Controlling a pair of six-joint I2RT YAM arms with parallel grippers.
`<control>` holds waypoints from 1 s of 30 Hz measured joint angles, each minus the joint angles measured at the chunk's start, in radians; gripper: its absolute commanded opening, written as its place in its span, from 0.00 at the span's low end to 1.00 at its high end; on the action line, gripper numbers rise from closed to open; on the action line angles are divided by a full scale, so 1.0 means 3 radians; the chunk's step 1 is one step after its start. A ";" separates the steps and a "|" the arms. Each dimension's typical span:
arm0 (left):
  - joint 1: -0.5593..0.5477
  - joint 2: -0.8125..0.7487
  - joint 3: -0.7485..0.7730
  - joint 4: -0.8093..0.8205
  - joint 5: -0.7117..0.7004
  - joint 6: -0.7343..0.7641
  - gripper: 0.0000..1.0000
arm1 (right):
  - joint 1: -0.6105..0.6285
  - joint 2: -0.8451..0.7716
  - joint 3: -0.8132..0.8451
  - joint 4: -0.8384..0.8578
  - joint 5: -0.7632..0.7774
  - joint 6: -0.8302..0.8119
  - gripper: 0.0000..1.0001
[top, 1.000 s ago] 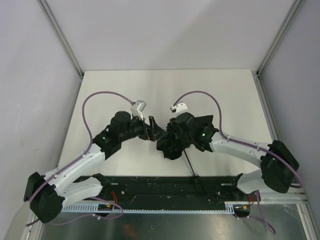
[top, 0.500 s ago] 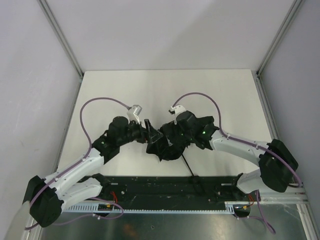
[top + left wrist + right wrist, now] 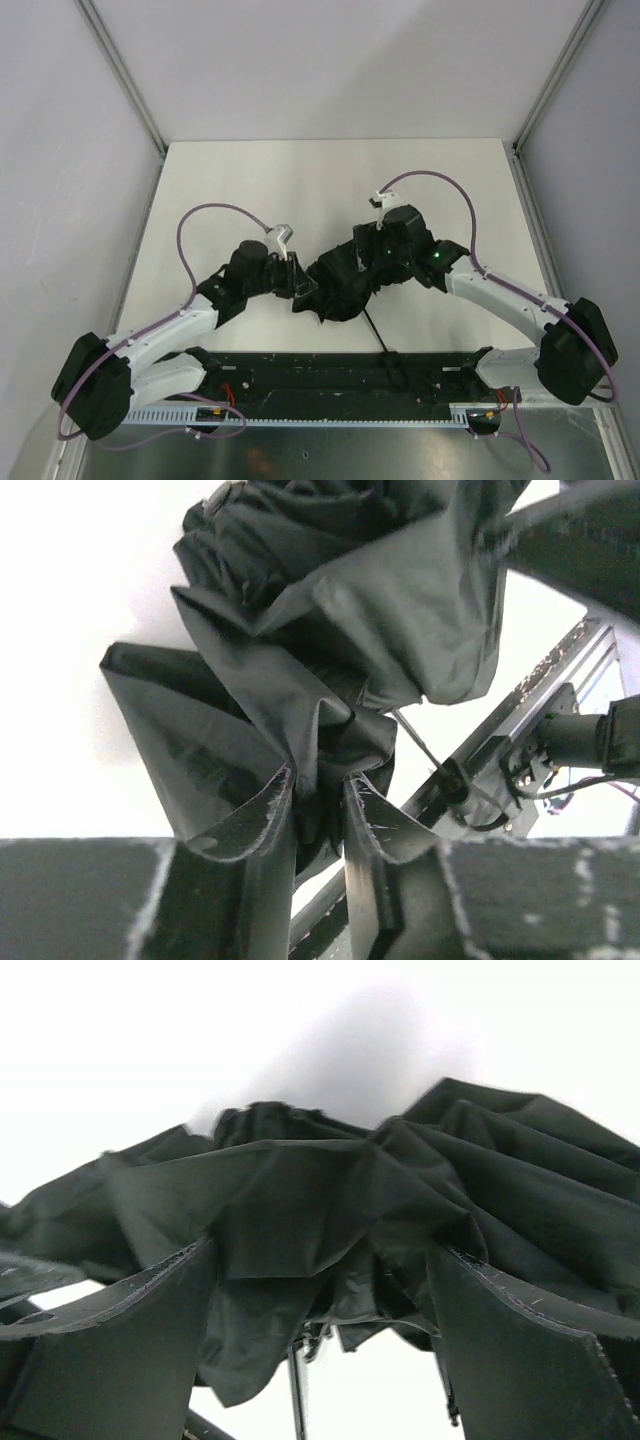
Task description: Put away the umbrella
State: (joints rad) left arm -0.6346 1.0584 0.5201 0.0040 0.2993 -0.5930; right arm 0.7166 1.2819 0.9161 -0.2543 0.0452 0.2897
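Note:
The umbrella [image 3: 338,288] is a crumpled bundle of black fabric lying on the white table [image 3: 330,180] between the two arms, its thin shaft [image 3: 378,330] pointing toward the near edge. My left gripper [image 3: 301,281] is at the bundle's left side. In the left wrist view its fingers [image 3: 250,815] stand close together with a fold of the umbrella [image 3: 300,660] pinched between them. My right gripper [image 3: 357,264] is at the bundle's right side. In the right wrist view its fingers [image 3: 150,1330] stand wide apart, and the umbrella [image 3: 330,1190] bulges between and beyond them without being clamped.
A black base rail [image 3: 330,375] and a white cable tray [image 3: 300,412] run along the near edge, just beyond the shaft's end. Grey walls with metal corner posts [image 3: 125,80] close in the table on the left, back and right.
The left gripper has moved into the umbrella's left side and closed on a fold of fabric. The right gripper has opened and let go.

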 measured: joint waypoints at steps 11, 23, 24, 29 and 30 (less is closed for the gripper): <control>0.0050 -0.0750 -0.0604 -0.0156 0.0084 -0.0247 0.07 | -0.0671 0.0440 -0.0207 0.0148 0.0697 -0.0125 0.65; 0.0066 -0.1489 -0.0694 -0.0493 0.0413 -0.0479 0.82 | -0.0193 -0.0510 -0.0243 -0.0369 0.0791 -0.0189 0.96; 0.0066 -0.1508 -0.0646 -0.0562 0.0430 -0.0465 0.76 | -0.0140 -0.0622 -0.0221 -0.0422 0.0738 -0.0164 0.95; 0.0097 -0.1489 -0.0233 -0.0885 0.0444 -0.0375 0.45 | 0.0445 -0.0736 -0.0072 -0.0693 0.0732 -0.0036 0.82; 0.0106 -0.1451 -0.0104 -0.0932 0.0435 -0.0342 0.39 | 0.0613 -0.0701 -0.0015 -0.0769 0.0769 -0.0005 0.80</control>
State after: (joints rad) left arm -0.6029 0.6231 0.4889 -0.2756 0.4297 -0.6956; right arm 0.9005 1.0718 0.9115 -0.4850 0.2760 0.2882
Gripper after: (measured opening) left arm 0.535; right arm 0.851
